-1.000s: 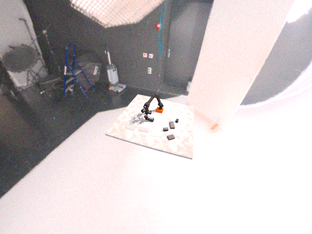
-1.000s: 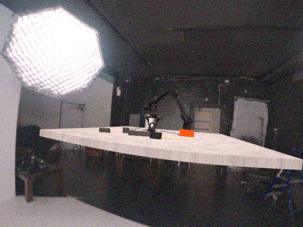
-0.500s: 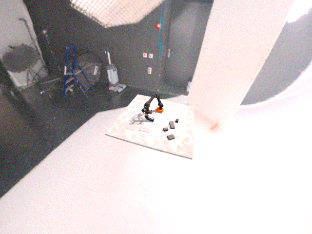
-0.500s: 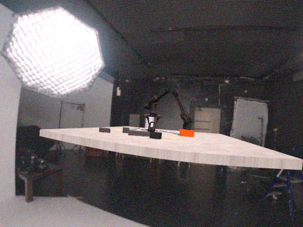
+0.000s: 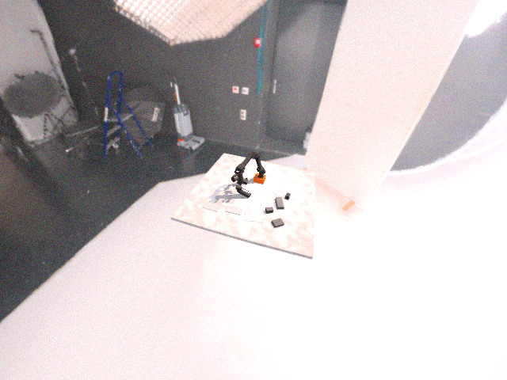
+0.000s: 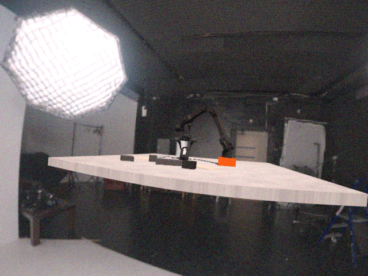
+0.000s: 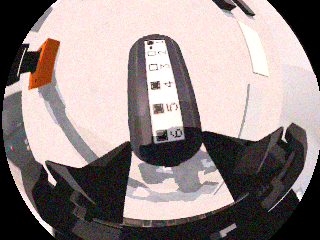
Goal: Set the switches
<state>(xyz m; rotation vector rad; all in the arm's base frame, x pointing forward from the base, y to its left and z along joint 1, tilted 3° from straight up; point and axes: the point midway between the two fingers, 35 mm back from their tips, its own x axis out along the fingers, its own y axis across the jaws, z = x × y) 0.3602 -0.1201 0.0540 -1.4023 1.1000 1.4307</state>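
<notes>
The dark grey controller unit (image 5: 244, 191) (image 6: 184, 157) (image 7: 138, 95) is raised and tilted, its underside facing the wrist camera. Its white label (image 7: 164, 100) shows squares 1, 4, 5 and 6 filled, and squares 2 and 3 empty; a small dark mark sits beside square 1. The rocker switches face away and are hidden. My gripper (image 7: 167, 140) is shut on the unit near its number 6 end, one finger on each long side. In the exterior view the unit hangs below the gripper, its lower end close above the bench (image 6: 252, 178); a gap there is hard to judge.
The arm's orange base (image 5: 259, 178) (image 6: 226, 161) (image 7: 49, 62) stands behind the unit. Several dark blocks lie on the bench (image 5: 196, 221) to the right in the top view, including a long one (image 5: 280, 203) and a flat one (image 5: 277, 222). A thin pale plate (image 5: 233, 210) lies nearer the front edge.
</notes>
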